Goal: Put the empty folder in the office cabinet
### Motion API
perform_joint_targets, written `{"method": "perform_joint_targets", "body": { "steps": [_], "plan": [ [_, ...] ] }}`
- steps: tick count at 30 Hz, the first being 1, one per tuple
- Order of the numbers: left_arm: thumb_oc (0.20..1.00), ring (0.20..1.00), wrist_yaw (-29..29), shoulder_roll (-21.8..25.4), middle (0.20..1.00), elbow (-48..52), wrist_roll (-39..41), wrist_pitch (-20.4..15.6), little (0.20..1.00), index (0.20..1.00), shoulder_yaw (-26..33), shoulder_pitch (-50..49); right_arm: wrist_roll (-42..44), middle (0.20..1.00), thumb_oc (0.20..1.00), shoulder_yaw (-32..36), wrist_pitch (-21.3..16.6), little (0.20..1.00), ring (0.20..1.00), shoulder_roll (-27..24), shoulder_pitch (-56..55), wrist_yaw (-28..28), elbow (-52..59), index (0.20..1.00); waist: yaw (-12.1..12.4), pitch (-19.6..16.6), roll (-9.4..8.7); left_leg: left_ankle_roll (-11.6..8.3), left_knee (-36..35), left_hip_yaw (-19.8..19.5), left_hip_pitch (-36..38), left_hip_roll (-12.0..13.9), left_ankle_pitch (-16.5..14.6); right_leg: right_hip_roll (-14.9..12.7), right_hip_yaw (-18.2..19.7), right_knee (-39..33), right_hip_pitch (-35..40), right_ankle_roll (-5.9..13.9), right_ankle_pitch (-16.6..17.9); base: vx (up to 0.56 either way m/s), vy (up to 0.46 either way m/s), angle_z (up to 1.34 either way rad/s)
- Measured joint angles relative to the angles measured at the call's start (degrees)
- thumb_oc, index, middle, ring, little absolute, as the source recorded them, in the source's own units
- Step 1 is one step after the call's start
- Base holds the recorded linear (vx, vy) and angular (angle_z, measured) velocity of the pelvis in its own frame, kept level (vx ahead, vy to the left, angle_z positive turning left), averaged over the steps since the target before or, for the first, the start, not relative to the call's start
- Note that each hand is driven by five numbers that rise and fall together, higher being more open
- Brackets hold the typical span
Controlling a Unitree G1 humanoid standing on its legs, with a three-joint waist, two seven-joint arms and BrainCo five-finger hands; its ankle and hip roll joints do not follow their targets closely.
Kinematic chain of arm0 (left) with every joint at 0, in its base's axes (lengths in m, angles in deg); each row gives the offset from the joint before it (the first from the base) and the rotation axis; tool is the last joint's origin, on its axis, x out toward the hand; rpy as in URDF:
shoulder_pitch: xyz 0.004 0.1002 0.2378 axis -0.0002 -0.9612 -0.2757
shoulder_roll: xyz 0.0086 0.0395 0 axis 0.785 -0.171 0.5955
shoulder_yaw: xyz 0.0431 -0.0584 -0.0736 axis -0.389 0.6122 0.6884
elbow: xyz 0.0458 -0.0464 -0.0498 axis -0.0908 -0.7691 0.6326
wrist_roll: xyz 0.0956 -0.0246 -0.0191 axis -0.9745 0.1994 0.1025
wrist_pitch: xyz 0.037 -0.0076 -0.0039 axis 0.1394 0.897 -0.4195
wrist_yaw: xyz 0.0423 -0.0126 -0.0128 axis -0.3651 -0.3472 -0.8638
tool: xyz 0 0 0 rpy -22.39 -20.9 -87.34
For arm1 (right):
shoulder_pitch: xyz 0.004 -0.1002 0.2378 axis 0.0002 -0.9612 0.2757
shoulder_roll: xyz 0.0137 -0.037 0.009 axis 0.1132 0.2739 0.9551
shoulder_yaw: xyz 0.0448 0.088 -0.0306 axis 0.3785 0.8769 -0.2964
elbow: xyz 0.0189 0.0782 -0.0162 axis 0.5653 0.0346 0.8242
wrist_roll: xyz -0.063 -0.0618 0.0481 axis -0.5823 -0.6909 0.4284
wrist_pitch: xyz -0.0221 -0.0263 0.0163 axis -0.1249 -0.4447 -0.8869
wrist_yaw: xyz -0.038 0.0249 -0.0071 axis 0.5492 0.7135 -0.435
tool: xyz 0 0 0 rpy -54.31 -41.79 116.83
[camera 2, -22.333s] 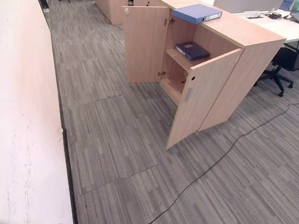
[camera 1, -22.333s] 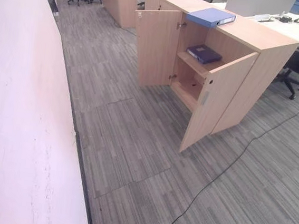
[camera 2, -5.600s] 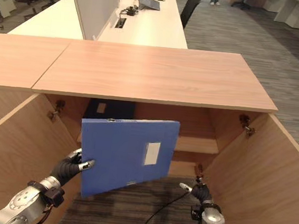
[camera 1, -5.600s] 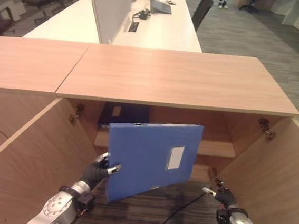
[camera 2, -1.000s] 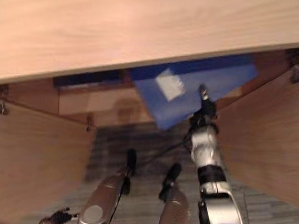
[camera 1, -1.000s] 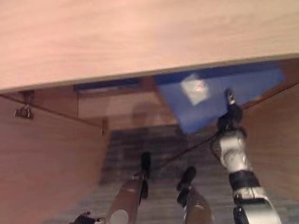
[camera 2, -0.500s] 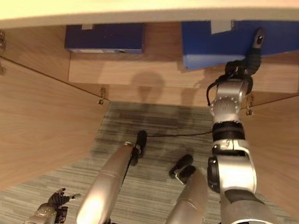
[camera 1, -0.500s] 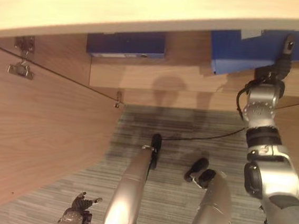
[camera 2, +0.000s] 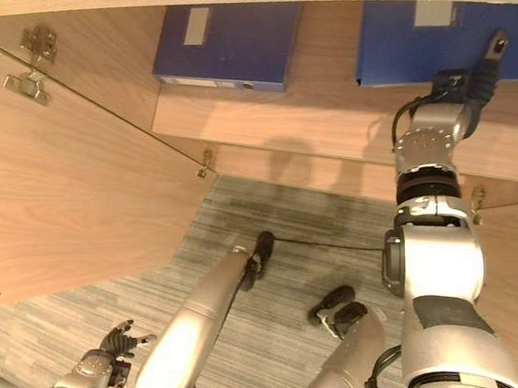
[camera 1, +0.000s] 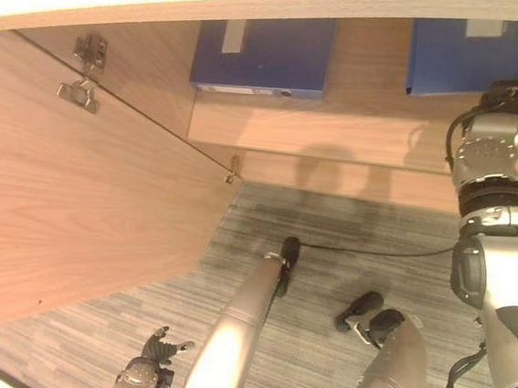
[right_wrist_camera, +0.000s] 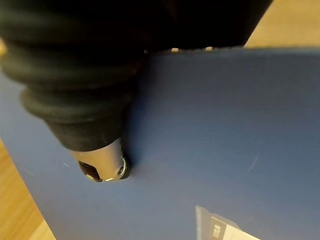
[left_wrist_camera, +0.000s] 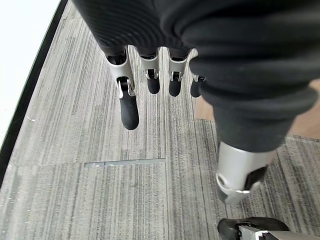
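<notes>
Blue folder: lay on cabinet shelf, right of dark folder; placement apparently near complete. Right hand upon it, grasp closed. Left hand released, low.

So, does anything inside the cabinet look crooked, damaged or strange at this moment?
Nothing stands out. Two blue folders lie flat on the cabinet shelf: the darker folder and the folder under the right hand. The left hand hangs open above the carpet.

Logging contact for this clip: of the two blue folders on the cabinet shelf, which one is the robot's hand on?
The lighter blue folder on the shelf's right, under the right hand. The darker folder lies apart, untouched.
</notes>
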Motion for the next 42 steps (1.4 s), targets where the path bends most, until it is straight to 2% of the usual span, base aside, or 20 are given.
{"method": "perform_joint_targets", "body": {
  "steps": [10, 11, 12, 16, 20, 24, 27, 28, 30, 32, 33, 37, 39, 41, 42],
  "plan": [
    [1.0, 1.0, -0.79, 0.04, 1.0, -0.02, 1.08, -0.05, 1.0, 1.0, -0.24, 0.04, 0.08, 0.2, 0.2, -0.85, -0.02, 0.2, 0.2, -0.72, 0.78, 0.81, -3.1, 0.2, -0.16, -0.07, 0.09, 0.15, 2.54, -0.05, -2.81, -0.04, -0.44, -0.71, 0.86, 2.94, -3.04, -0.32, -1.05, 0.0, 0.001, 0.01],
    [1.0, 1.0, -0.79, 0.04, 1.0, -0.02, 1.08, -0.05, 1.0, 1.0, -0.24, 0.04, 0.1, 0.878, 0.878, -0.85, -0.01, 0.878, 0.878, -0.73, 0.78, 0.81, -3.24, 0.878, -0.17, -0.07, 0.09, 0.12, 2.5, -0.07, -2.81, -0.04, -0.42, -0.71, 0.86, 2.94, -3.05, -0.31, -1.05, 0.0, 0.0, 0.0],
    [1.0, 1.0, -0.79, 0.05, 1.0, -0.02, 1.08, -0.06, 1.0, 1.0, -0.24, 0.04, 0.11, 1.0, 1.0, -0.88, 0.0, 1.0, 1.0, -0.73, 0.79, 0.74, -3.75, 1.0, -0.15, -0.08, 0.08, 0.06, 2.42, -0.08, -2.8, -0.04, -0.37, -0.67, 0.86, 2.93, -3.07, -0.3, -1.05, 0.0, 0.0, 0.0],
    [1.0, 1.0, -0.8, 0.08, 1.0, -0.1, 1.09, -0.05, 1.0, 1.0, -0.25, 0.04, 0.24, 1.0, 1.0, -1.42, 0.41, 1.0, 1.0, -1.01, 0.99, 0.19, -6.63, 1.0, -0.16, -0.08, 0.08, -0.04, 2.31, -0.09, -2.82, -0.04, -0.3, -0.67, 0.86, 2.87, -3.11, -0.29, -1.06, 0.0, 0.0, 0.0],
    [1.0, 1.0, -0.79, 0.09, 1.0, -0.27, 1.11, -0.05, 1.0, 1.0, -0.27, 0.07, 0.14, 1.0, 1.0, -3.47, 2.92, 1.0, 1.0, -2.08, 1.0, 0.14, -9.06, 1.0, -0.21, -0.08, 0.08, -0.03, 2.36, -0.06, -2.91, -0.05, -0.3, -0.56, 0.86, 2.88, -3.19, -0.28, -1.05, 0.0, 0.0, 0.0],
    [1.0, 1.0, -0.02, 0.98, 1.0, -0.48, 1.1, 0.0, 1.0, 1.0, -0.35, 0.08, -7.17, 1.0, 1.0, -15.33, 10.62, 1.0, 1.0, -3.66, 1.5, -2.91, -13.04, 1.0, -0.23, -0.11, 0.03, -0.06, 2.39, -0.12, -2.96, 0.05, -0.28, -0.54, 0.85, 2.79, -3.23, -0.16, -0.98, -0.03, -0.015, -0.01],
    [1.0, 1.0, 0.6, 1.62, 1.0, -0.53, 1.09, -0.03, 1.0, 1.0, -0.31, 0.08, -10.35, 1.0, 1.0, -15.6, 15.06, 1.0, 1.0, -4.6, 2.96, -4.4, -13.79, 1.0, -0.24, -0.12, 0.01, -0.14, 2.19, -0.19, -2.93, 0.08, -0.19, -0.45, 0.84, 2.68, -3.23, -0.13, -0.96, 0.0, 0.0, 0.0],
    [1.0, 1.0, 0.83, 1.66, 1.0, -0.51, 1.06, -0.05, 1.0, 1.0, -0.35, 0.1, -13.08, 1.0, 1.0, -18.43, 16.25, 1.0, 1.0, -4.92, 3.65, -5.46, -15.38, 1.0, -0.24, -0.13, -0.01, -0.28, 1.96, -0.22, -2.91, 0.09, -0.04, -0.37, 0.84, 2.45, -3.2, -0.03, -0.9, -0.03, -0.012, 0.01],
    [1.0, 1.0, 1.47, 1.67, 1.0, -0.52, 1.05, -0.02, 1.0, 1.0, -0.41, 0.1, -17.12, 1.0, 1.0, -19.8, 18.39, 1.0, 1.0, -5.91, 4.15, -6.58, -16.11, 1.0, -0.17, -0.13, -0.02, -0.25, 1.72, -0.28, -2.9, 0.09, 0.08, -0.25, 0.81, 2.28, -3.2, 0.08, -0.82, -0.04, -0.012, 0.01],
    [1.0, 1.0, 2.01, 1.69, 1.0, -0.53, 0.99, -0.09, 1.0, 1.0, -0.86, 0.12, -26.44, 1.0, 1.0, -26.83, 21.29, 1.0, 1.0, -7.36, 6.52, -8.53, -18.26, 1.0, -0.28, -0.14, -0.04, -0.48, 0.04, -0.5, -2.74, 0.1, 1.06, 0.1, 0.33, 0.91, -3.07, 0.32, -0.14, -0.04, -0.017, -0.01],
    [1.0, 1.0, 2.11, 1.7, 1.0, -0.58, 0.97, -0.08, 1.0, 1.0, -1.15, 0.12, -29.51, 1.0, 1.0, -27.42, 22.37, 1.0, 1.0, -7.72, 7.14, -8.87, -18.29, 1.0, -0.35, -0.15, -0.06, -0.44, -0.71, -0.55, -2.58, 0.18, 1.45, 0.25, 0.03, 0.29, -2.85, 0.25, 0.19, -0.04, -0.02, 0.0],
    [1.0, 1.0, 2.26, 1.71, 1.0, -1.03, 0.92, -0.1, 1.0, 1.0, -2.21, 0.34, -38.81, 1.0, 1.0, -30.11, 23.89, 1.0, 1.0, -8.13, 7.52, -9.78, -18.27, 1.0, -0.39, -0.08, -0.21, -0.63, -3.45, -0.63, -1.0, 0.18, 2.45, 0.6, -0.71, -1.75, -1.46, 0.32, 0.78, -0.04, -0.02, 0.01],
    [1.0, 1.0, 2.26, 1.71, 1.0, -1.12, 0.86, -0.14, 1.0, 1.0, -2.19, 0.47, -45.12, 1.0, 1.0, -34.9, 23.71, 1.0, 1.0, -8.14, 7.7, -9.89, -18.07, 1.0, -0.43, 0.08, -0.6, -0.84, -6.43, -0.65, 0.23, 0.26, 3.72, 1.4, -1.06, -4.18, -0.75, 0.72, 2.11, -0.05, -0.033, -0.06],
    [1.0, 1.0, 2.2, 1.82, 1.0, -1.49, 0.19, -0.42, 1.0, 1.0, -2.14, 0.51, -55.76, 1.0, 1.0, -43.61, 23.61, 1.0, 1.0, -8.19, 8.2, -9.57, -17.38, 1.0, -1.01, 0.16, -0.76, -1.09, -9.71, -1.05, 1.32, 0.47, 5.3, 2.19, -2.28, -6.9, 0.44, 0.94, 3.43, -0.04, -0.022, -0.03],
    [1.0, 1.0, 1.98, 2.08, 1.0, -1.64, -0.25, -0.63, 1.0, 1.0, -2.05, 0.57, -62.67, 1.0, 1.0, -44.95, 23.96, 1.0, 1.0, -8.02, 8.42, -9.32, -17.08, 1.0, -1.34, 0.5, -1.3, -1.11, -11.74, -1.18, 2.32, 0.5, 6.26, 2.48, -2.78, -8.34, 1.23, 0.86, 4.06, -0.05, -0.023, 0.02]
  ]
}}
